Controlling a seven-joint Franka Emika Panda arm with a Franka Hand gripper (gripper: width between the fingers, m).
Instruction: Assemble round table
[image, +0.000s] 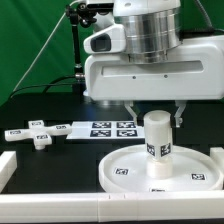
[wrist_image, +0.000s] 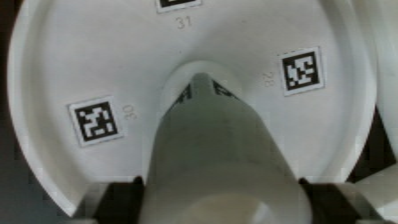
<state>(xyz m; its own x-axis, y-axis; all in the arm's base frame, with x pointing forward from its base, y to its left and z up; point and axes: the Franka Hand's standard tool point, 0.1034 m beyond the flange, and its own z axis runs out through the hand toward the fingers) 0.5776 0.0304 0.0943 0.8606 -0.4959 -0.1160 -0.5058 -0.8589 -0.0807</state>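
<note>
Down on the dark bench (image: 40, 110), toward the exterior view's right, the round disc (image: 135, 160) lies flat, rim up, tags showing. Standing upright in its middle is the thick cylinder (image: 157, 140), with a tag on its near side. The arm is right over it, and the jaws straddle the cylinder's top end, one on each side. From the wrist view the cylinder fills the whole gap between the dark pads (wrist_image: 121, 198). They are truly pinching it, not only hugging it. Off to the exterior view's left, the small cross-shaped piece (image: 40, 136) lies close beside the marker board (image: 105, 128), well apart from the disc. A white border rail (image: 8, 165) sits at the near left corner.
</note>
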